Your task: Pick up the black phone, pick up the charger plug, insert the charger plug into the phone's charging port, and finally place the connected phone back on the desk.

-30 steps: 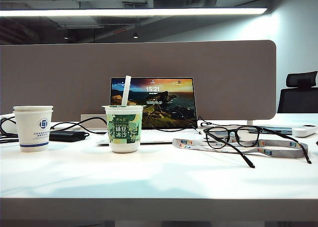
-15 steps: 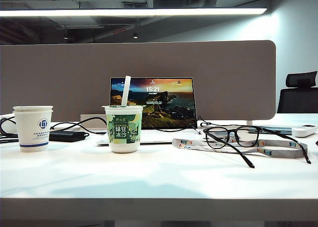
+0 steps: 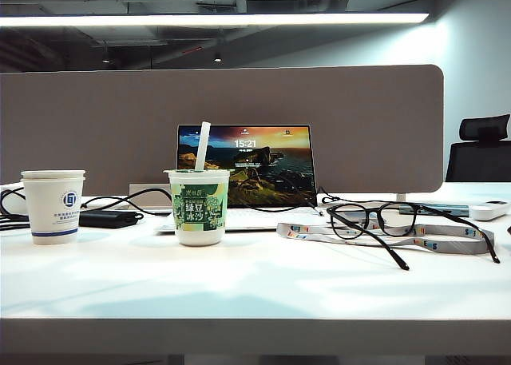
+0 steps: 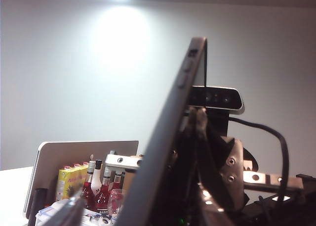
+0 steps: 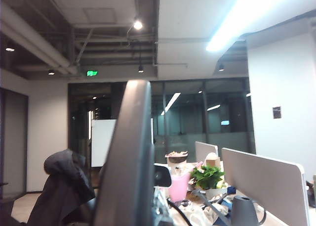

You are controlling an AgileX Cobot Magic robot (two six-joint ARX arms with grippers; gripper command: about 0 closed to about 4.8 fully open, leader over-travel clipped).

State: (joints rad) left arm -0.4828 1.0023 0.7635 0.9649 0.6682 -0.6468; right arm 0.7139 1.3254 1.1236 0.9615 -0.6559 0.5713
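- Above the desk (image 3: 255,289), outside the exterior view, the black phone (image 4: 170,132) stands edge-on and tilted, its side buttons facing the left wrist camera.
- The right gripper (image 4: 197,124) sits against the phone's back and appears to pinch it, jaws nearly together. In the right wrist view the phone (image 5: 128,161) rises as a dark blurred slab close to the lens.
- Of the left gripper only one blurred finger (image 4: 66,212) shows beside the phone; whether its jaws are spread or closed cannot be told.
- On the desk, a green drink cup (image 3: 199,207) stands in front of a laptop (image 3: 247,165).
- A paper cup (image 3: 53,206) is at its 9 o'clock, and black glasses (image 3: 399,221) at its 3 o'clock.
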